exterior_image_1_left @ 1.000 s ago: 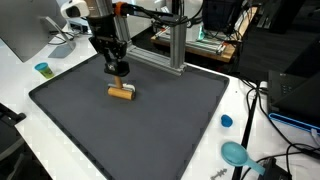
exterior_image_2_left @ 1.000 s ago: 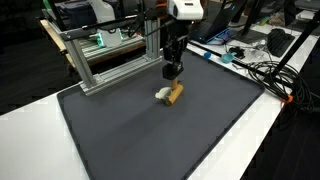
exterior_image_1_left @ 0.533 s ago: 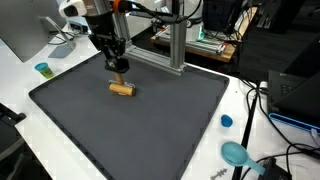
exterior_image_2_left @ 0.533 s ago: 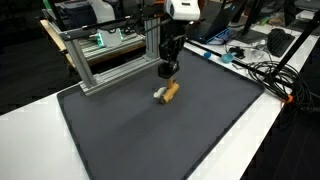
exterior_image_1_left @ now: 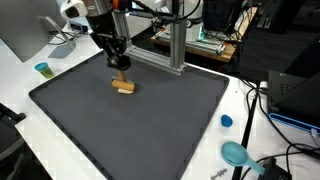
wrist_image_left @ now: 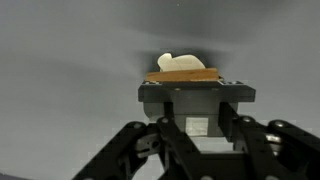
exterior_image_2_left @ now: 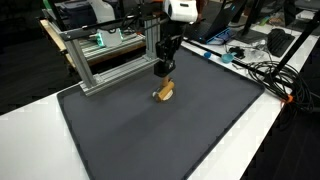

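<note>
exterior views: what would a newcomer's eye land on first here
The black claw is clamped on a tan wooden piece over the far side of a big dark grey mat. Just behind the mat stands a silver metal frame. A teal scoop lies on the white table off the mat's near corner.

Gripper (exterior_image_1_left: pixel 120 66) blk, matte. Wood block (exterior_image_1_left: pixel 123 86) tan-brown; wrist view adds a cream-white lump (wrist_image_left: pixel 180 62) w/ it. Mat (exterior_image_1_left: pixel 150 130) dk grey, plain, no pattern. Table (exterior_image_1_left: pixel 20 90) white. Small cup (exterior_image_1_left: pixel 42 69) teal. Cap (exterior_image_1_left: pixel 226 121) blue; disc (exterior_image_1_left: pixel 235 153) teal. Frame (exterior_image_1_left: pixel 176 45) silver-grey.
</note>
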### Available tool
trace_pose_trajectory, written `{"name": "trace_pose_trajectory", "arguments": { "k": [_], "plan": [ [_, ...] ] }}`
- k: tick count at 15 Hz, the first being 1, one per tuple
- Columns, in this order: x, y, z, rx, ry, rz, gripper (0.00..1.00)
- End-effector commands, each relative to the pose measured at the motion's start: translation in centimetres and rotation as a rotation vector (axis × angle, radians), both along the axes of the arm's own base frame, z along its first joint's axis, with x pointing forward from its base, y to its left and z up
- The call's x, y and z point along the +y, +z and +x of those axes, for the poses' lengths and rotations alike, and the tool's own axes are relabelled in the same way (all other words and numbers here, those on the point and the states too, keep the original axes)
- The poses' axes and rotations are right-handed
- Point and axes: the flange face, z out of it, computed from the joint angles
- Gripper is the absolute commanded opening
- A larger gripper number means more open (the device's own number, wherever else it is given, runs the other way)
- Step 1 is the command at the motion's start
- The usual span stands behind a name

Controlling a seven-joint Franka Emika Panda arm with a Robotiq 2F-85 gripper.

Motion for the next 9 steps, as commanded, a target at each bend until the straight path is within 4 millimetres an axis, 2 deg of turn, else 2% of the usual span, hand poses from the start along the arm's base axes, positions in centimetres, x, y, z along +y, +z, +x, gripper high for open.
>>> {"name": "trace_pose_trajectory", "arguments": {
  "k": [1, 9],
  "plan": [
    [-1.2, -3.6, -0.4, 0.1, -0.019, -0.042, 0.21],
    [-1.5, -4.9, -0.6, 0.188, -0.016, -0.055, 0.21]
  ]
}}
